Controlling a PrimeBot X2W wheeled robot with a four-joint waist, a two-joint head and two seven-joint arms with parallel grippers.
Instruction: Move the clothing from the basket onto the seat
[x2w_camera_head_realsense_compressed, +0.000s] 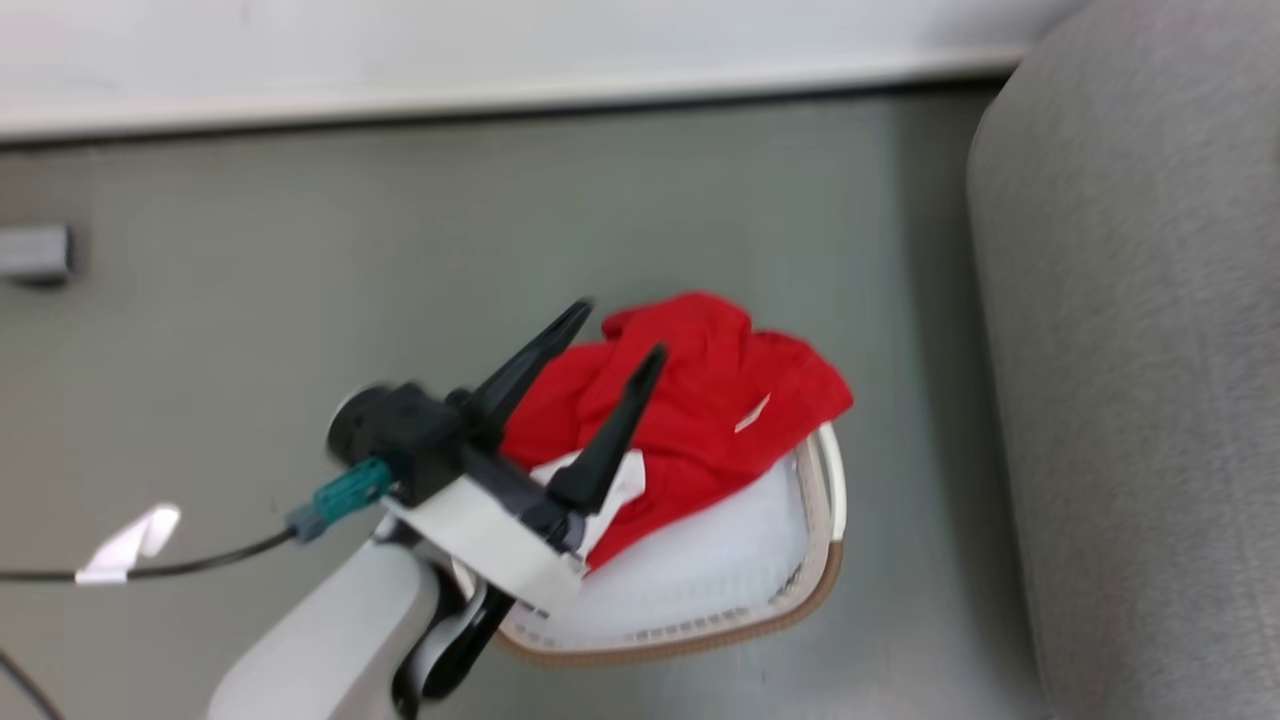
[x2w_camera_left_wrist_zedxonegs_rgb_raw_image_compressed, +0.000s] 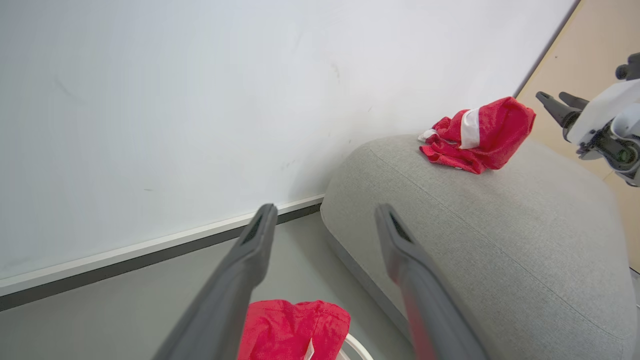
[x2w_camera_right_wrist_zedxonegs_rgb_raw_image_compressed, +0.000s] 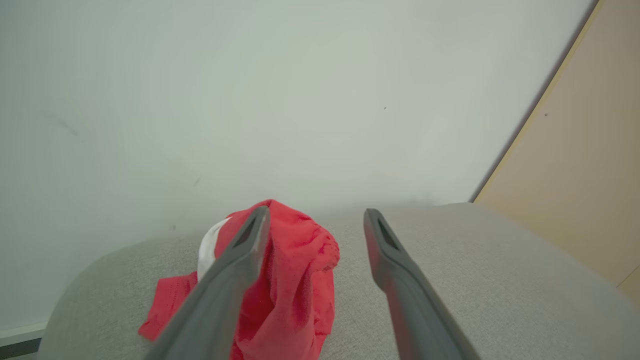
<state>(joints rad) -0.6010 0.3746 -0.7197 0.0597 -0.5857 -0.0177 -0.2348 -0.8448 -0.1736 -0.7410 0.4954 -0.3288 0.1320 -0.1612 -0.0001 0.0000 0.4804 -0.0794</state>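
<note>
Head view: the left pincer (x2w_camera_head_realsense_compressed: 620, 328) hangs spread and empty over red clothing (x2w_camera_head_realsense_compressed: 720, 400) heaped in the basket (x2w_camera_head_realsense_compressed: 825, 560), which stands near the seat (x2w_camera_head_realsense_compressed: 1130, 350). Left wrist view: another red garment (x2w_camera_left_wrist_zedxonegs_rgb_raw_image_compressed: 480, 135) lies on top of the seat, near the released right pincer (x2w_camera_left_wrist_zedxonegs_rgb_raw_image_compressed: 551, 95). Right wrist view: that pincer's fingers stand apart above the seat, grasping nothing, one finger partly hiding the garment

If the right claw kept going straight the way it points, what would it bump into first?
Most likely the red garment on the grey seat, lying just ahead of the right gripper by one finger. The middle of the gap looks past it toward the wall, so it might only graze it.
</note>
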